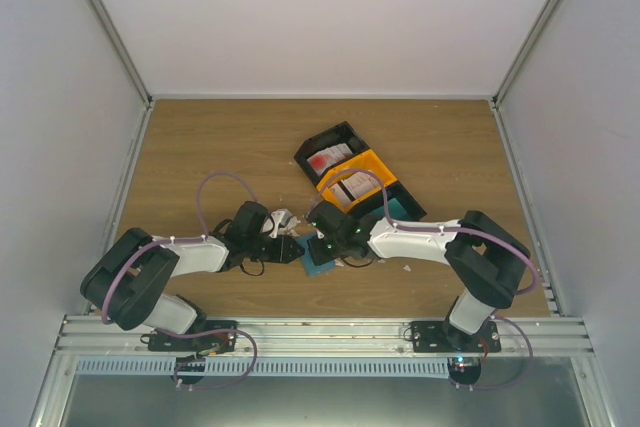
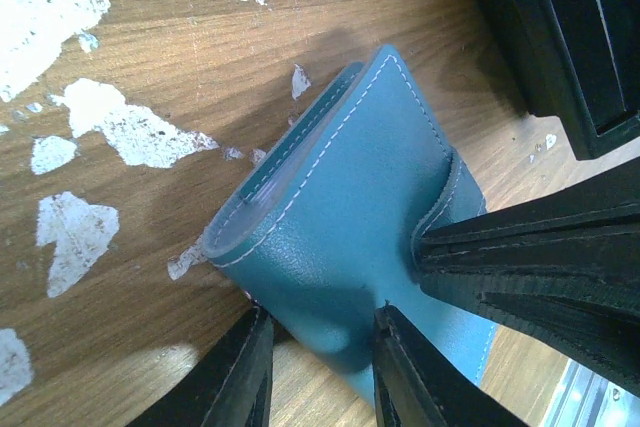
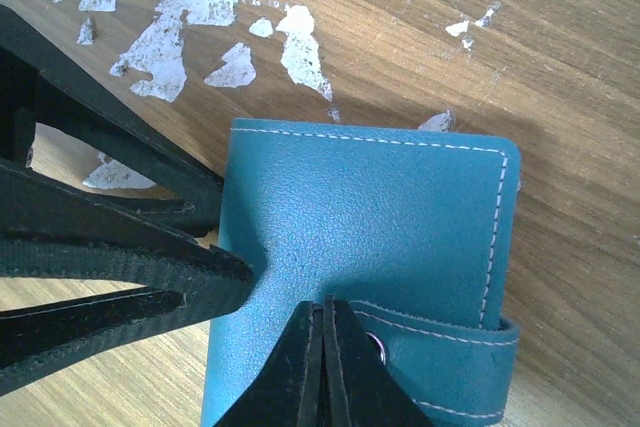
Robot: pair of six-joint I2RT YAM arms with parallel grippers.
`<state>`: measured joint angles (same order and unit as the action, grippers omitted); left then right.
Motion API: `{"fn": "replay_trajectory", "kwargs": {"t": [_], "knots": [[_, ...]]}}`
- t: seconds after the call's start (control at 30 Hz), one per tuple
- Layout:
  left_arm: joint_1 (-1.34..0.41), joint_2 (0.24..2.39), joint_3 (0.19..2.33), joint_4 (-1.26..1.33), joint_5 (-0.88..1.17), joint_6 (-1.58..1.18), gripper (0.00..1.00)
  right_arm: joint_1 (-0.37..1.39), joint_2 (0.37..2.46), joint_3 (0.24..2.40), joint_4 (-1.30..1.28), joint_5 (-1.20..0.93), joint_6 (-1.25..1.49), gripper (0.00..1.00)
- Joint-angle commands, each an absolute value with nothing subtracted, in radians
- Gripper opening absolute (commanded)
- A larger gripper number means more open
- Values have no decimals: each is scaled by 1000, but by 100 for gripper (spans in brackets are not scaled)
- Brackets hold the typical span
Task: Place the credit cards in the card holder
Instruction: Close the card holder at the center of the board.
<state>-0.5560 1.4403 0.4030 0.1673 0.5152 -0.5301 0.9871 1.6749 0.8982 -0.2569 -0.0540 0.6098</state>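
On the table (image 1: 200,147), the teal holder (image 2: 340,207) lies closed, on the near side of the trays (image 1: 372,160) and between both arms. The left gripper (image 2: 323,317) is partly open astride the holder's corner, seemingly pinching it. The right gripper (image 3: 322,307), fully closed and empty, presses its tips on the holder beside the strap.

Top view: even, diffuse light. The walls are bright, shadows under the arms are soft, and fine detail on the tabletop (image 1: 200,147) is coarse.

Left wrist view: bright, with a glare patch on the wood at 7 o'clock. The card holder (image 2: 340,237) throws a soft shadow toward 11 o'clock. The left pincer's fingers (image 2: 240,377) are near-black and show little detail.

Right wrist view: the wood is washed out at 8 o'clock.
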Motion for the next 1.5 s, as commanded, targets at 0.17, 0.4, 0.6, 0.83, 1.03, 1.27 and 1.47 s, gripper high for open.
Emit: {"fn": "replay_trajectory", "kwargs": {"t": [0.17,0.4,0.6,0.83,1.03,1.27,1.47], "knots": [[-566,1446,392,121,490,-513,32,994,1543,905,-268,-24,606,21],[-566,1446,399,116,488,-513,34,989,1550,879,-302,52,606,25],[-566,1451,397,118,487,-515,33,996,1609,891,-300,29,574,14],[-566,1453,397,118,487,-515,33,996,1658,898,-316,29,575,11],[-566,1453,403,110,485,-510,33,1001,1687,885,-313,4,588,11],[-566,1455,408,107,482,-505,32,1014,1740,845,-312,-21,617,10],[-566,1445,407,107,472,-510,32,1045,1780,814,-350,-4,620,7]]}}
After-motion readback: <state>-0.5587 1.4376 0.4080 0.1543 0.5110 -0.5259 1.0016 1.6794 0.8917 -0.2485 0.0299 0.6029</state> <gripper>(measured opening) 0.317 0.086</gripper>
